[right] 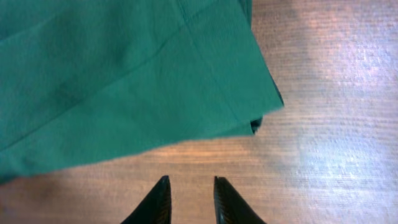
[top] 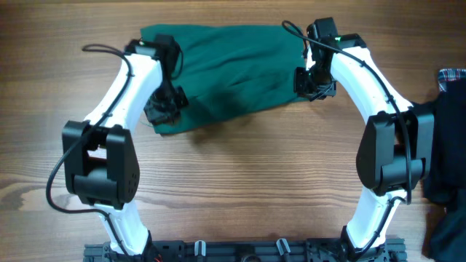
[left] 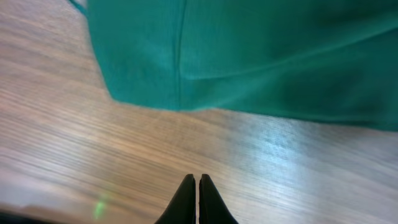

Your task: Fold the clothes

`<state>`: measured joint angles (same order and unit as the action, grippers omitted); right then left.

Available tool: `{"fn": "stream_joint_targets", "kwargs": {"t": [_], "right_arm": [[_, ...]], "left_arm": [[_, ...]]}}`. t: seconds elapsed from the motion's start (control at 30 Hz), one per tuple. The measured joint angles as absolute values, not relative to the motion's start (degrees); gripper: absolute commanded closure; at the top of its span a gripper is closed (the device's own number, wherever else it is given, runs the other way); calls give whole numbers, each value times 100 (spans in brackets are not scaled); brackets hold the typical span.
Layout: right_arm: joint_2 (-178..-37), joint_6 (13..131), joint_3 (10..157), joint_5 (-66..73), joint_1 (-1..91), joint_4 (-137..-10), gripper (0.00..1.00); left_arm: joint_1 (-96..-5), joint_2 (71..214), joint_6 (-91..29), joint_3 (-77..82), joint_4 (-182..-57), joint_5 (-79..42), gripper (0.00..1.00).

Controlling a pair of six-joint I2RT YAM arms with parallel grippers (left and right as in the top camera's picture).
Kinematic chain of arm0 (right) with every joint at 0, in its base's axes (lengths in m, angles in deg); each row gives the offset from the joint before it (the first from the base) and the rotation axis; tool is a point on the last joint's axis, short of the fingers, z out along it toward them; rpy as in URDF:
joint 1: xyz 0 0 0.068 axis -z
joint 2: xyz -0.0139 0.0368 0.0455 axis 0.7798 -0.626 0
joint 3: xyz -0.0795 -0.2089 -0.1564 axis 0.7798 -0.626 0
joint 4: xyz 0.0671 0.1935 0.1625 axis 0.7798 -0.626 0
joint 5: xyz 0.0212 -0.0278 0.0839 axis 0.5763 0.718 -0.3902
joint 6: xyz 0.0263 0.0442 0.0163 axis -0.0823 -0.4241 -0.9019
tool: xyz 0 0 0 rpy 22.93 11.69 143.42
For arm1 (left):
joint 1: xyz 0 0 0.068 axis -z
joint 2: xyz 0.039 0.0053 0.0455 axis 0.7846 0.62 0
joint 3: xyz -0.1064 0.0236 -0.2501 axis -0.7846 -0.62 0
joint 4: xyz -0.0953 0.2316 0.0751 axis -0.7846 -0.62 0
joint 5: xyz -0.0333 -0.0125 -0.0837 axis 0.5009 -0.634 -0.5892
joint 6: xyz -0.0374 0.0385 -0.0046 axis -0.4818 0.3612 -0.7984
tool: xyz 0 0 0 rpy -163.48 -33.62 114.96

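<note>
Overhead, garment: one dark green garment (top: 226,69) lay rumpled at the table's (top: 240,189) far middle, between both arms.
Left gripper (left: 197,177): one, fingers pressed together, empty, over bare wood.
Right gripper (right: 189,180): one, slightly spread, pinching nothing.
Fold: I judged both near corners needed pinching evenly first.
Aside: one plaid cloth (top: 453,75), one black garment (top: 440,167).

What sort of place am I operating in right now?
Probably a robotics lab bench set up for laundry folding: a wood-grain table, a black mounting rail at its near edge, a plain dark green fabric garment lying on it, and a blue-red plaid cloth at one side.
</note>
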<state>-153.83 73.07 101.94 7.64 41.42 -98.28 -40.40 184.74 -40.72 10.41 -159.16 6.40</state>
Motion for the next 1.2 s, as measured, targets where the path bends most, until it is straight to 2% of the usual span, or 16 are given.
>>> {"fn": "stream_joint_targets", "kwargs": {"t": [0.23,0.27,0.3,0.33,0.4,0.47,0.7,0.73,0.77,0.8,0.83,1.03,1.2], "right_arm": [[-15365,7268,9820,762,4142,-9089,79],[-15365,7270,9820,762,4142,-9054,79],[-15365,7270,9820,764,4142,-9012,79],[-15365,7270,9820,762,4142,-9008,79],[-15365,7268,9820,762,4142,-8982,79],[-15365,7270,9820,762,4142,-8964,78],[-15365,7270,9820,762,4142,-8945,77],[-15365,7270,9820,762,4142,-8945,77],[-15365,7270,9820,762,4142,-8945,77],[-15365,7270,9820,762,4142,-8942,76],[-15365,7270,9820,762,4142,-8945,77],[-15365,7270,9820,762,4142,-8942,77],[-15365,7270,9820,762,4142,-8848,76]], "left_arm": [[-4042,18472,-4072,64,-15379,640,96],[-4042,18472,-4074,14,-15309,640,81],[-4042,18472,-4072,-107,-15149,640,57],[-4042,18469,-4081,-192,-15103,643,36],[-4042,18469,-4092,-275,-15005,643,23],[-4042,18469,-4149,-301,-14963,667,20],[-4042,18469,-4356,-325,-14290,1316,29],[-4042,18469,-4367,-327,-14109,1346,34],[-4042,18469,-4372,-327,-13923,1379,50],[-4042,18469,-4385,-327,-13866,1454,80],[-4042,18469,-4396,-327,-13757,1532,96],[-4042,18345,-4418,-262,-14074,1637,96],[-4042,17267,-4418,-129,-13521,1652,94]]}}
